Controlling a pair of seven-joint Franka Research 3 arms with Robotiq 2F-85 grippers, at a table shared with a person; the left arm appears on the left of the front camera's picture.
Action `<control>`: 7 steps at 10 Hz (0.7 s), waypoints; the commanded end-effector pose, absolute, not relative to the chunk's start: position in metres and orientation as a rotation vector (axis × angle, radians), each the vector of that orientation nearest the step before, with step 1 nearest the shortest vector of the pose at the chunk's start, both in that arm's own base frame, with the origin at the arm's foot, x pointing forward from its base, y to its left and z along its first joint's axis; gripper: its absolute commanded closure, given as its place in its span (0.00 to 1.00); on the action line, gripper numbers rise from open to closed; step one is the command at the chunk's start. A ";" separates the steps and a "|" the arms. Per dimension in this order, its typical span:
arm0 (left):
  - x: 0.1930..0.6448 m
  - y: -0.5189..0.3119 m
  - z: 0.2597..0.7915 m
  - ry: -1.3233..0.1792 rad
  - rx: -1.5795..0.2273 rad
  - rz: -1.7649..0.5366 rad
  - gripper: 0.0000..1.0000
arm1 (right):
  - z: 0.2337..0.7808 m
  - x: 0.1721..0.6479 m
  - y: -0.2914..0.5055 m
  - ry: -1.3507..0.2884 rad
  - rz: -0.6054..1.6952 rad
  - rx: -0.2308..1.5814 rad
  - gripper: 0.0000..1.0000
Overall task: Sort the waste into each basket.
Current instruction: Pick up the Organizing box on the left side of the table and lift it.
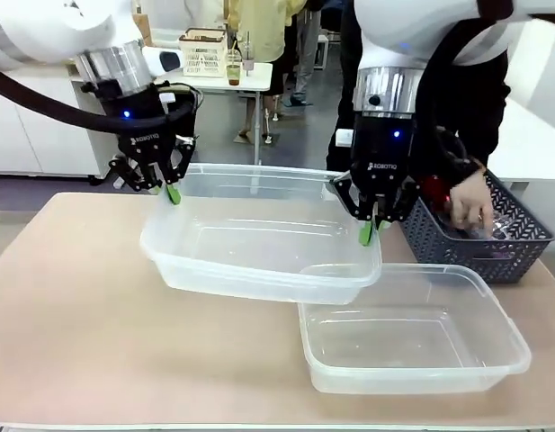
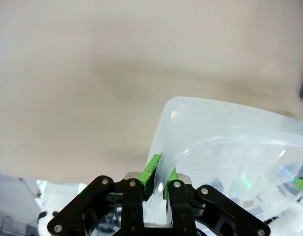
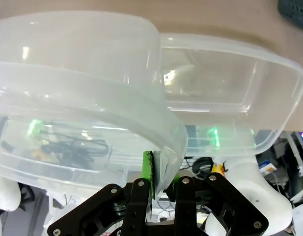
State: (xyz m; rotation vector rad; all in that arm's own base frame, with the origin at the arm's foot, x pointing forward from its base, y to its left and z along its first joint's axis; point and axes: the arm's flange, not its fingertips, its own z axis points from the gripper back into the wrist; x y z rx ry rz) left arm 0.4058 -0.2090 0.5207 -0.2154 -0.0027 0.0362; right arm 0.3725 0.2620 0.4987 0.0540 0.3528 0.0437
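Left gripper, right gripper pinch raised tub; front view shows hand.

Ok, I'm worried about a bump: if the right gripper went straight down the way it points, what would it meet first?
The right gripper, shut on the lifted tub, would probably carry it onto the second tub resting below; depth is unclear.

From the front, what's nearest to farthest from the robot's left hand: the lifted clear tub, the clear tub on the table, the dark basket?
1. Lifted clear tub: rim pinched in the left hand.
2. Clear tub on the table: lower, to the right.
3. Dark basket: far right edge.
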 end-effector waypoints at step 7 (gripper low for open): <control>0.409 -0.257 0.500 -0.024 -0.216 0.079 0.93 | 0.488 0.374 0.233 0.396 0.097 0.276 0.94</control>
